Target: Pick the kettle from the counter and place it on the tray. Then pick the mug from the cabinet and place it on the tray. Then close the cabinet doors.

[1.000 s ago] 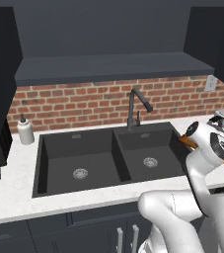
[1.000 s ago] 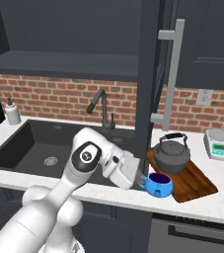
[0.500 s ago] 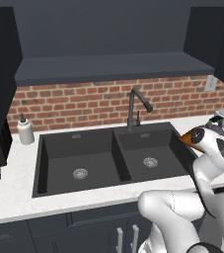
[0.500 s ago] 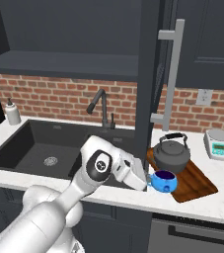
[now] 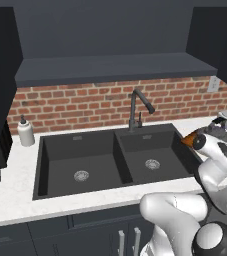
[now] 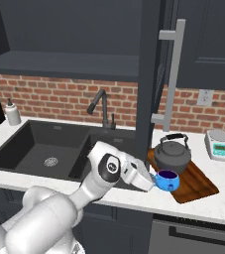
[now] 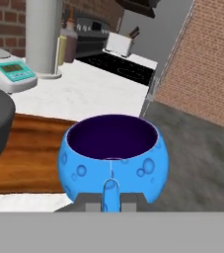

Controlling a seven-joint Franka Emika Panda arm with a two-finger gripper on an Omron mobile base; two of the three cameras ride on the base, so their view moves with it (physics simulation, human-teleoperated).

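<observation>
**Blue mug held at the near edge of the tray**

The tool (image 7: 111, 202) is pinched tight on the little handle of the mug (image 6: 167, 179). Its two tips sit close on each side of that handle.

In the right base view, the mug is at the near left edge of the tray (image 6: 199, 184), at about 7 o'clock from the kettle (image 6: 172, 155). I cannot tell if the mug rests on the wood or hangs just over it. The kettle stands on the back part of the tray, near the mug but not touching it.

The tray lies on the white desk (image 6: 218, 208), close to the front edge. Bare wood shows at 3 o'clock from the mug. The sink (image 6: 44, 153) is at 9 o'clock. The tall cabinet door (image 6: 149, 74) stands open just left of the kettle, and its grey handle (image 6: 171, 79) sticks out above it. A small scale (image 6: 220, 144) sits at 2 o'clock, well apart.
</observation>
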